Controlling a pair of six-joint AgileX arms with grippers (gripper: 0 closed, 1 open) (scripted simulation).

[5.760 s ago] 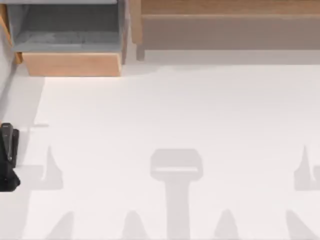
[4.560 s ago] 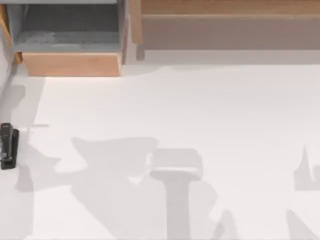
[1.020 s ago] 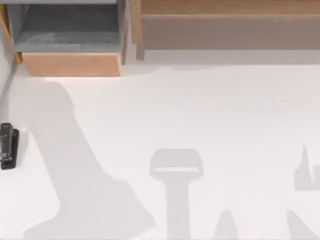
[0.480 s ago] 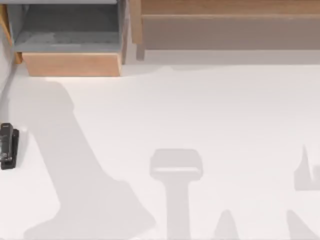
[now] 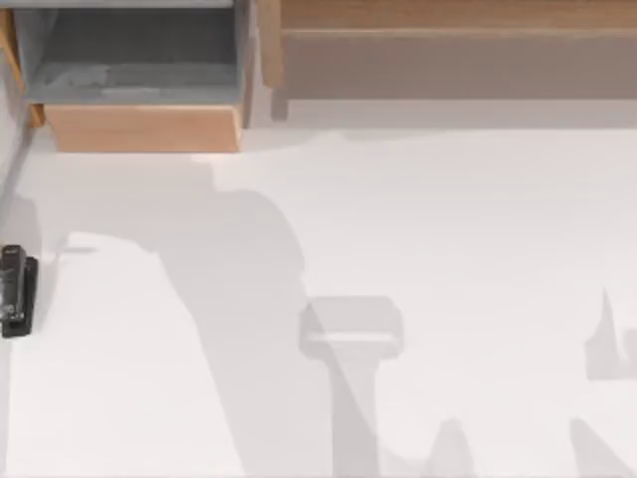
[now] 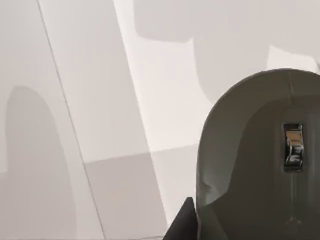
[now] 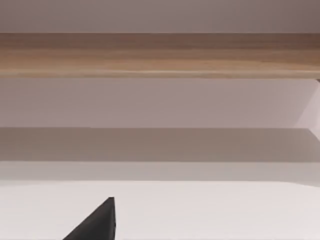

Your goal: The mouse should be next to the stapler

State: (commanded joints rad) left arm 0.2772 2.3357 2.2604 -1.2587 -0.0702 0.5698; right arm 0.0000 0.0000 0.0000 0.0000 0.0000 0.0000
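Top view: Stapler (image 5: 16,291) lying at the far left edge of the table (image 5: 448,229), long axis running front to back, grey strip facing up. Open drawer (image 5: 139,127) standing at the back left, shelf (image 5: 448,50) running along the back right. Broad arm shadow falling across the left half of the table, reaching the stapler.

Left wrist view: Mouse (image 6: 250,165) hanging close under the camera, above the table surface, scroll wheel (image 6: 292,145) facing the camera. Left gripper (image 6: 250,227) closing on the mouse and carrying it; one black finger (image 6: 182,227) pressing against the mouse's edge, the opposite finger sitting hidden behind the body. Mouse resting on nothing, so being kept apart from the stapler.

Right wrist view: Right gripper (image 7: 97,224) showing as a black tip above bare table, pointing toward the shelf's wooden edge (image 7: 160,55). Opening not determinable; holding nothing visible.
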